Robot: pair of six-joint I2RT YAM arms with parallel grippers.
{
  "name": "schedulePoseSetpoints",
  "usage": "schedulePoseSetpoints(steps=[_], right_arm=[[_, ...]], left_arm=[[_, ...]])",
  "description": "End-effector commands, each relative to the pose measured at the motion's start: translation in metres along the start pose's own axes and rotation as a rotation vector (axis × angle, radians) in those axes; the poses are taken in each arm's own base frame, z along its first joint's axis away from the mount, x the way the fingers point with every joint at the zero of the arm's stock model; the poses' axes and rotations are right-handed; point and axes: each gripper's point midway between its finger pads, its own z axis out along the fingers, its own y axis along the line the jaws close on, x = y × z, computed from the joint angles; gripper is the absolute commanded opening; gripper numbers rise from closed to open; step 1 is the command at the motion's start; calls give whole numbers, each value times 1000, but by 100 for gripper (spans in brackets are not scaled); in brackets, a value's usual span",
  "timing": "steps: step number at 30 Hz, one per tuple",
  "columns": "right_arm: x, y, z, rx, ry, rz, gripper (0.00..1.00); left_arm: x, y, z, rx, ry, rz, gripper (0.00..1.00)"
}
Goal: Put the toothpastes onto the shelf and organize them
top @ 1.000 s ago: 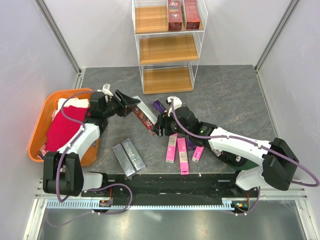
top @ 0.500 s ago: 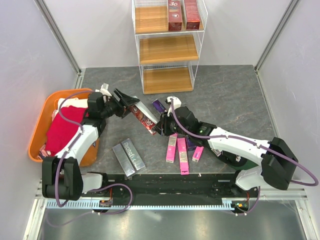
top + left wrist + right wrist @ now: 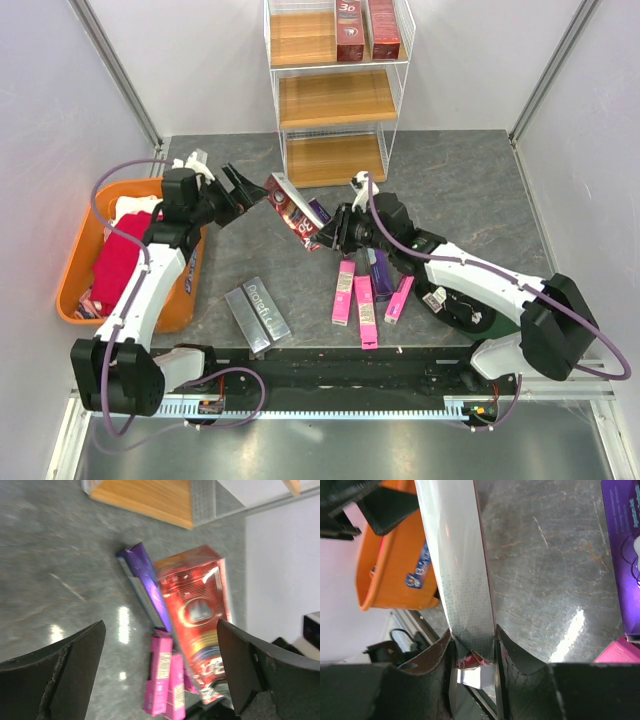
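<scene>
Top external, R gripper (image 3: pixel 327 235) reaches left, clamped on red toothpaste (image 3: pixel 292 207), L gripper (image 3: pixel 255 195) fingers apart

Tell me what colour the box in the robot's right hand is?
The box is red, shown best in the left wrist view.

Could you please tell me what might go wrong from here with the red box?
The right gripper pinches the red box only at one end, so the long box might swing or slip. The open left gripper sits close to its other end and could bump it. Two red boxes already stand on the top level of the shelf and might get knocked over.
</scene>
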Motion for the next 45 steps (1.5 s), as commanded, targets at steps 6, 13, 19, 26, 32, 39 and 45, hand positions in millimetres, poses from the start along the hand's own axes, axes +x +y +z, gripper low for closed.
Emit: schedulePoseSetpoints(steps=[6,13,19,26,32,39,45], right_arm=[[-96,83,-21,-272,-173,0,15],[-169,129,-27,-378,-275,-4,14],[-239,144,-31,-425,-391,40,14],[-307,131,-29,-420,-527,159,13],[-352,112,-26,-422,-609,281,13],[-372,101,-15,-409,-635,361,17],[-372,84,8,-398,-602,425,21]], left_arm=[[-39,32,-32,-271,-134,213,100],[-22,41,-16,-259,-51,184,100],[-13,47,-11,-253,-26,177,100],[-8,47,-11,-241,-20,175,100],[-6,46,-14,-231,-24,174,100],[-5,44,-16,-221,-25,173,100],[-5,43,-16,-217,-26,175,100]])
